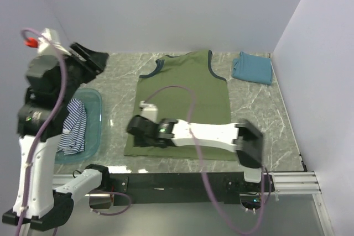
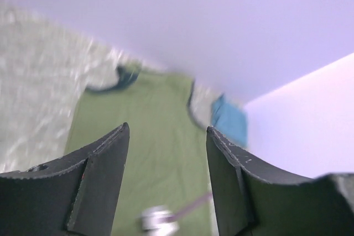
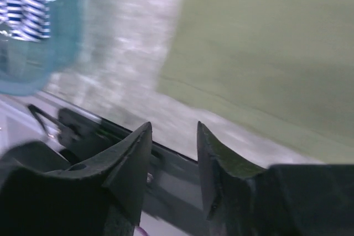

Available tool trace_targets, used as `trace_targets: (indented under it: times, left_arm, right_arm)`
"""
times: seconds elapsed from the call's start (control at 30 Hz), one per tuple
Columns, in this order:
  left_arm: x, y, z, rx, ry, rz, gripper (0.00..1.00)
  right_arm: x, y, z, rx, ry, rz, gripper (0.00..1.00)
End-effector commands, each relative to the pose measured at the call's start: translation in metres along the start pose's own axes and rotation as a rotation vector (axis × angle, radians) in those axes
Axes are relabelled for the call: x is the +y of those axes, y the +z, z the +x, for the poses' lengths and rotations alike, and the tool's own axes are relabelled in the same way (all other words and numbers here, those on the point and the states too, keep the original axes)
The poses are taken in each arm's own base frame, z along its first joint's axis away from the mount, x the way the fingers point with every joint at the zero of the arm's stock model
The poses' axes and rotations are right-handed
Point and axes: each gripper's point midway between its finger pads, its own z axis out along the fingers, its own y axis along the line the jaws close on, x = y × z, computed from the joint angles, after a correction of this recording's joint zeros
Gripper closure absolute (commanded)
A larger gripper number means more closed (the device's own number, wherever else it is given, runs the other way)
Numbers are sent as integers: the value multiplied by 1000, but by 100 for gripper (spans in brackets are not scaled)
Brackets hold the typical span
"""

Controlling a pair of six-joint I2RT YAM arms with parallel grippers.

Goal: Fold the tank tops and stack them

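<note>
Bunching of the olive-green tank top (image 1: 182,89) is risked if its hem is caught unevenly; right gripper (image 3: 174,136) and left gripper (image 2: 167,136) are seen parted, empty.

The left arm (image 1: 30,175) and right arm (image 1: 207,134) have white links and black joints. A purple cable (image 1: 193,103) loops along each. A red plug (image 1: 32,41) tops the left. The fingers (image 2: 97,181) are dark grey wedges with finely toothed edges.

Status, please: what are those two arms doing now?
Left end effector open, raised; right end effector open, low at hem of olive top. Top flat, unfolded; right arm lies across it.
</note>
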Motion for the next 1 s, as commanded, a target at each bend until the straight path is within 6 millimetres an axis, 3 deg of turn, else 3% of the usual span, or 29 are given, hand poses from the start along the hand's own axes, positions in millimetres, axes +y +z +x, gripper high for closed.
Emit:
trace_targets:
  times: [0.0, 0.1, 0.27, 0.43, 0.8, 0.97]
  left_arm:
    - [-9, -17, -29, -65, 35, -14, 37]
    - [-24, -24, -40, -88, 34, 37, 37]
    - [-24, -23, -36, -76, 42, 49, 38]
    - [-16, -17, -26, -57, 52, 37, 39]
    - [-4, -4, -8, -17, 57, 22, 39]
    - [-1, 2, -2, -5, 54, 18, 39]
  right_arm:
    - [42, 18, -4, -27, -35, -22, 56]
    - [61, 45, 10, 8, -70, -19, 58]
    - [64, 79, 25, 46, -111, 33, 59]
    - [54, 95, 35, 57, -125, 78, 59]
    - [58, 106, 48, 67, -160, 70, 59]
    - [48, 117, 61, 100, -181, 112, 59]
